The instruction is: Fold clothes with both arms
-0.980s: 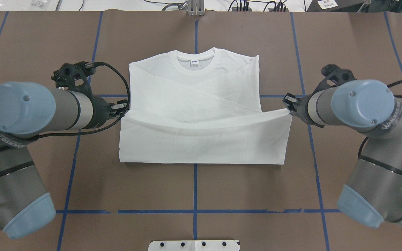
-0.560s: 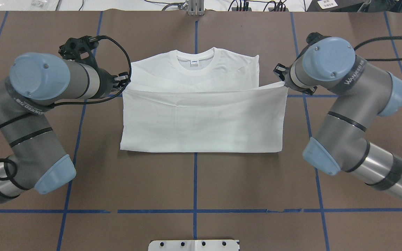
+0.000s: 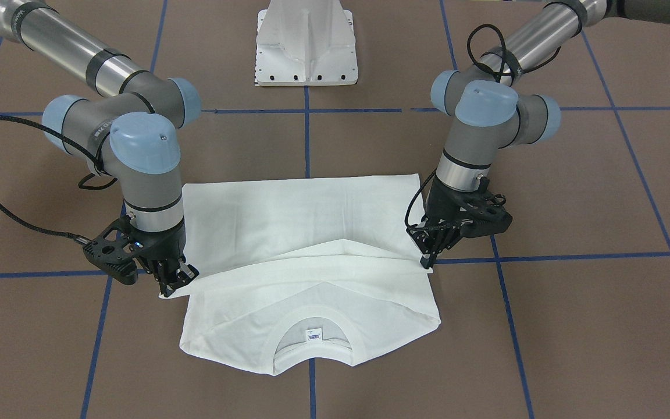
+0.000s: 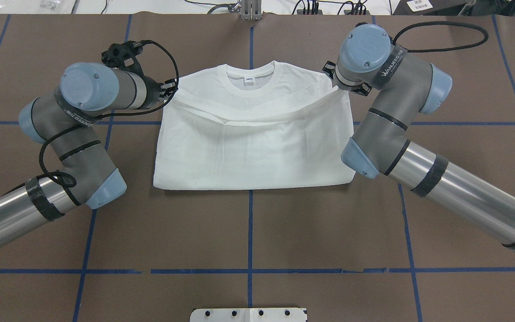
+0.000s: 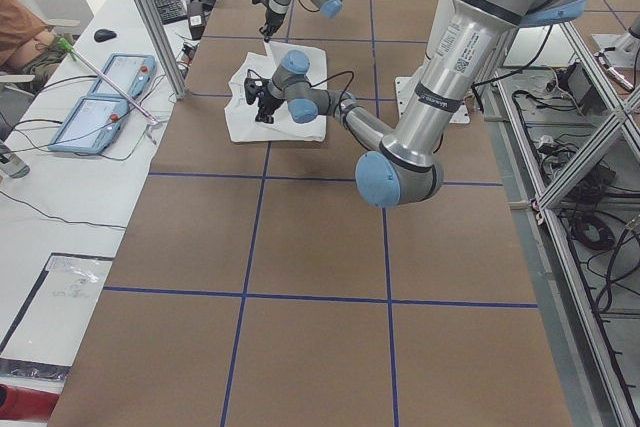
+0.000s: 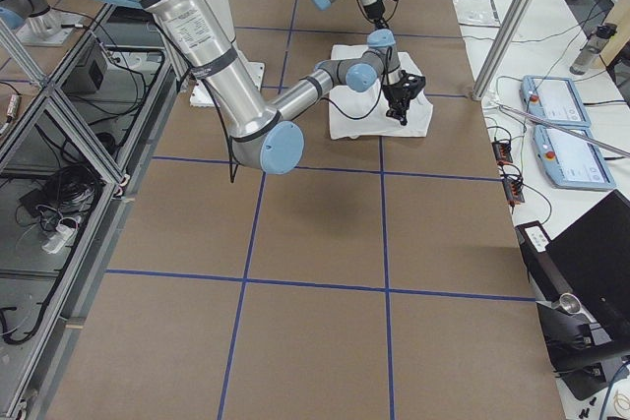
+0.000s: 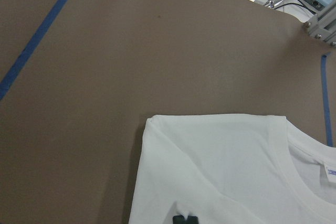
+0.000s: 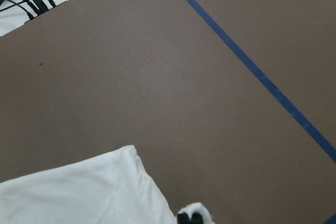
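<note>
The clothes are one white T-shirt (image 4: 253,143) lying flat on the brown table, collar (image 4: 249,78) and neck label at the far side. Its near half is doubled over toward the collar. My left gripper (image 4: 170,87) is shut on the carried edge's left corner, low over the shoulder. My right gripper (image 4: 333,82) is shut on the right corner. In the front-facing view the left gripper (image 3: 428,256) and right gripper (image 3: 175,279) hold the edge just short of the collar (image 3: 312,343). Each wrist view shows cloth pinched at the fingertips (image 7: 185,219) (image 8: 190,217).
The white pedestal base (image 3: 306,52) stands at the robot's side of the table. Blue tape lines (image 4: 250,232) grid the brown surface. An aluminium post (image 4: 251,11) and cables sit past the far edge. Teach pendants (image 5: 100,97) lie on a side bench.
Both grippers have carried the shirt's edge away from the robot, from mid-shirt up to just below the collar. The arms stretched forward and the folded part still leaves the shoulders showing.
</note>
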You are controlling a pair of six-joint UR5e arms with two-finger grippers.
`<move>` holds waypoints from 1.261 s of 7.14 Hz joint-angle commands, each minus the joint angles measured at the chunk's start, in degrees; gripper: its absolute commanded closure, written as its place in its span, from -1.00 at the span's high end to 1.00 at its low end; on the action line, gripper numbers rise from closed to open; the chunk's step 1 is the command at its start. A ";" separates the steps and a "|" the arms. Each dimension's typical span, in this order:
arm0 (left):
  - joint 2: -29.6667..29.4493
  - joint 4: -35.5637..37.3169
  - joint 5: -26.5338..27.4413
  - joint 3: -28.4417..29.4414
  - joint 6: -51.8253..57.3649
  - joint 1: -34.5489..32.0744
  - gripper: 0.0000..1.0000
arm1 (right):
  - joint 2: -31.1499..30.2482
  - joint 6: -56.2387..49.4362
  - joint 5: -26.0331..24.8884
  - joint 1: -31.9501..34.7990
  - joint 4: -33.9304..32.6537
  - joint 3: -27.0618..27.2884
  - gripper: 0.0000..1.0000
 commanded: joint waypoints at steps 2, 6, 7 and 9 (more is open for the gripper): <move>-0.29 -3.37 -0.06 1.79 3.33 -3.24 -1.00 | 3.12 -0.03 0.16 1.66 1.74 -5.09 -1.00; 0.24 -3.45 -0.06 3.72 5.21 -3.26 -1.00 | 6.37 0.23 0.08 1.67 2.53 -10.18 -1.00; 0.41 -3.54 -0.06 3.99 5.21 -3.26 -1.00 | 6.46 0.14 0.08 1.67 2.88 -10.62 -1.00; 0.50 -3.45 -0.06 4.16 5.21 -3.00 -0.70 | 7.52 0.32 0.08 1.67 5.95 -13.78 -0.23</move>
